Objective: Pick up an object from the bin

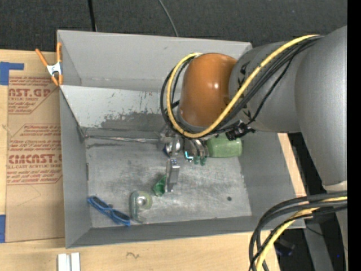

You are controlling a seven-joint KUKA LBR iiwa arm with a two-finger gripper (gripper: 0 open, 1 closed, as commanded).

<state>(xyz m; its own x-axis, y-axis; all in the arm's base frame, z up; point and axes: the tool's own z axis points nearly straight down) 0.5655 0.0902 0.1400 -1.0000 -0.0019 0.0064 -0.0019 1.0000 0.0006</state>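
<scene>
Four loose things are all I can make out on the floor of the bin (pixel 101 168). The tool (pixel 171 179) hangs low near the middle of it, its tip right against a small green piece (pixel 160 187). From here I cannot tell how far open the tool is, nor whether it has any hold of that piece.

The piece looks light and hard, plastic I would guess. It is so small that it could skid on the scuffed metal or flip away, so a grip across its narrow middle seems safest.

Just beside it, toward the near wall, sits a rounded grey-green lump (pixel 140 202), close enough to be nudged. A blue strip (pixel 107 209) lies well apart in the near left corner, hard by the walls and awkward to get round. A pale green block (pixel 224 147) rests under the arm's wrist, to the right.

The floor to the left of the tool is bare and the sloping walls are well off, so a straight lift has open room.
</scene>
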